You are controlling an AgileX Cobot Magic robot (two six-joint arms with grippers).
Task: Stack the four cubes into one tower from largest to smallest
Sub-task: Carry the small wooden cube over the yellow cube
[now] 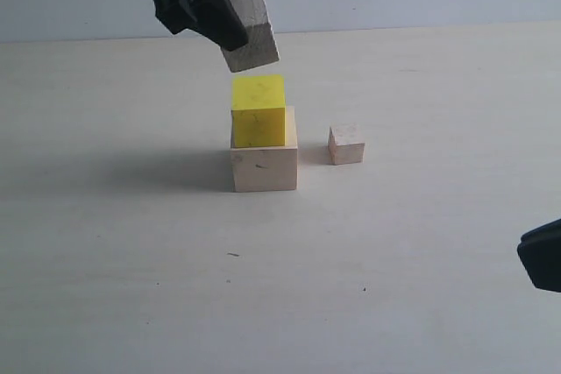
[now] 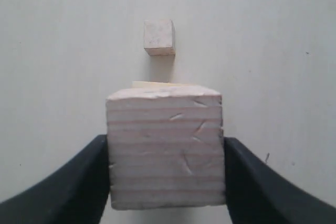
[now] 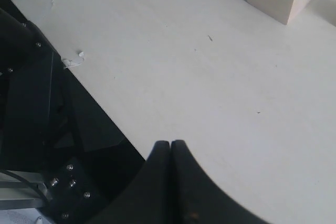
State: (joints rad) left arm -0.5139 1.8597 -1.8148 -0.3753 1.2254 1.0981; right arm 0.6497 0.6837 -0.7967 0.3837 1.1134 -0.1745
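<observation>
The third step of the stacking was in hand, judging by how things lay. Furthest left, the left arm reached down from the upper edge of the exterior view, its black left gripper (image 2: pixel 166 179) clamped on the smaller grainy wooden cube (image 1: pixel 252 32), one finger pressed flat against each opposite side. That cube hung in the air above the large pale wooden cube (image 1: pixel 264 168) and slightly to its left, clear of everything beneath it and noticeably tilted. Below it, the medium bright yellow cube (image 1: pixel 259 111) sat on the large pale cube, set toward the left of its top face rather than centred, so two levels of the tower were standing. The next move would call for levelling the held cube, bringing it squarely over the yellow one and lowering it gently before letting go, since a tilted landing might nudge the yellow cube or slide off. Just to the right of the large pale cube, apart from it, the tiny pale wooden cube (image 1: pixel 346 144) waited on the pale table (image 1: pixel 105 243). Far to the right of the large cube and nearer the camera, the right gripper (image 3: pixel 170 150) hung high over the table with its fingers pressed together, holding nothing.
</observation>
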